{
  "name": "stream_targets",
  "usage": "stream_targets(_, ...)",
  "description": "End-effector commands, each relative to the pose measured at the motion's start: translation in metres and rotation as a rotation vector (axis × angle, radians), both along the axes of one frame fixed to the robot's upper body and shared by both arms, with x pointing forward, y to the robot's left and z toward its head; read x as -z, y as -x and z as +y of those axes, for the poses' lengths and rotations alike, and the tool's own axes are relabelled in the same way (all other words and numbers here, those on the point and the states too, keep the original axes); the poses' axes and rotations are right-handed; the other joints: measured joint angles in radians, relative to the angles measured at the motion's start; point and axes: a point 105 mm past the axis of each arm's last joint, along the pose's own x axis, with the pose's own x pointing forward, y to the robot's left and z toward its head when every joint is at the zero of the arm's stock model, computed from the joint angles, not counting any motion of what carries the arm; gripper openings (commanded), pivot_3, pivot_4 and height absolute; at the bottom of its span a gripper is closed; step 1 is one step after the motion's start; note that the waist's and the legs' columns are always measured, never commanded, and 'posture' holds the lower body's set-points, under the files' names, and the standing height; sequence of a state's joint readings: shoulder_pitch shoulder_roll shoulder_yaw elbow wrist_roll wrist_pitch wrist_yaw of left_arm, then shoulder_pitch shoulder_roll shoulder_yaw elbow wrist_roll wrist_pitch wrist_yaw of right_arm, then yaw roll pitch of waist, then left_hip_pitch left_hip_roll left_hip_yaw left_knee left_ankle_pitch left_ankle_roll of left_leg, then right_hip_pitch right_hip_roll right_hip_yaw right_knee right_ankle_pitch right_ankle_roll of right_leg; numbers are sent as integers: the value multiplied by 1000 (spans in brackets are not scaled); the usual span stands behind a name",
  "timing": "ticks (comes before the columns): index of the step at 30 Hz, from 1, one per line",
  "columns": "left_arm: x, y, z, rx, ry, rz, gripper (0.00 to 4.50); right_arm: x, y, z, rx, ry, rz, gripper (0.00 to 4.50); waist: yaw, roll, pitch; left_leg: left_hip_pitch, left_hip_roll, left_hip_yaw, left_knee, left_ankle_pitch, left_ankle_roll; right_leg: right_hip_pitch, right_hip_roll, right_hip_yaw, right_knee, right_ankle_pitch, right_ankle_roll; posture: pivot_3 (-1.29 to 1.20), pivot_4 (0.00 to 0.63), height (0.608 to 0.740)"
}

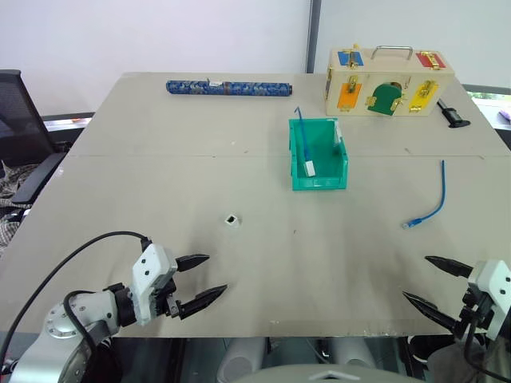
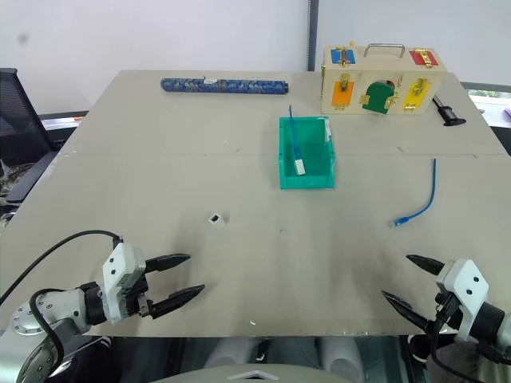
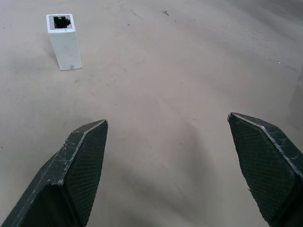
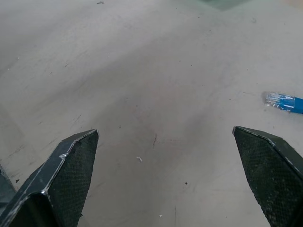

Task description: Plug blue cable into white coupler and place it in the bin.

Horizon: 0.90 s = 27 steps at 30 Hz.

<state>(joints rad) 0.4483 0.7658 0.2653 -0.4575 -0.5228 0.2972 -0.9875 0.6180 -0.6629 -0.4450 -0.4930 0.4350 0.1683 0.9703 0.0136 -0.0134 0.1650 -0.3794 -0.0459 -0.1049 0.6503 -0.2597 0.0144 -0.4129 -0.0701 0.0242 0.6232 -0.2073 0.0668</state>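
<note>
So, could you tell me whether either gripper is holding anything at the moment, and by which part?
Nothing is held. The left gripper and right gripper are both open over bare table; the white coupler and blue cable lie untouched.

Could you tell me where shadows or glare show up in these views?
Left eye view: even light, no glare on the table, only faint shadow beside the bin. Left wrist view: the white coupler is crisp, with a soft shadow patch between the left tool's fingers. Right wrist view: similar dim patch.
</note>
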Motion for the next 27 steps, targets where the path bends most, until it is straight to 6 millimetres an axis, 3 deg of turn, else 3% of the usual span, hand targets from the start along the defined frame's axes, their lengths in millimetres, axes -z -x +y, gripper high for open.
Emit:
stream_targets(1,-9,0,-6,35,29,-45,4171,-13,-6,1,-6,27,-49,4500,0,0,0,0,0,0,0,0,0,0,0,0,0,0,0,0,150,740)
stream_targets(9,-36,0,-45,200,124,-145,4171,-33,-36,-3,-85,204,-57,4500,0,0,0,0,0,3,1,0,0,0,0,0,0,0,0,0,150,740)
stream_targets(14,-48,2,-63,294,140,-174,4171,-36,-64,-21,-185,442,-3,4500,-1,0,0,0,0,6,1,0,0,0,0,0,0,0,0,0,150,740)
stream_targets(17,-53,-2,-69,313,153,-186,4412,-38,-85,-29,-236,530,8,3591,-2,0,0,0,-1,7,2,0,0,1,0,0,0,0,0,0,150,740)
stream_targets(20,-55,-7,-72,317,158,-189,4412,-37,-100,-34,-299,608,16,2132,-2,0,1,0,0,6,2,0,0,1,1,-1,0,1,-2,0,150,740)
stream_targets(27,-54,-9,-78,315,162,-197,4412,-28,-131,-44,-370,721,35,2132,-5,0,2,0,-1,7,1,0,0,0,0,0,0,3,-5,0,150,740)
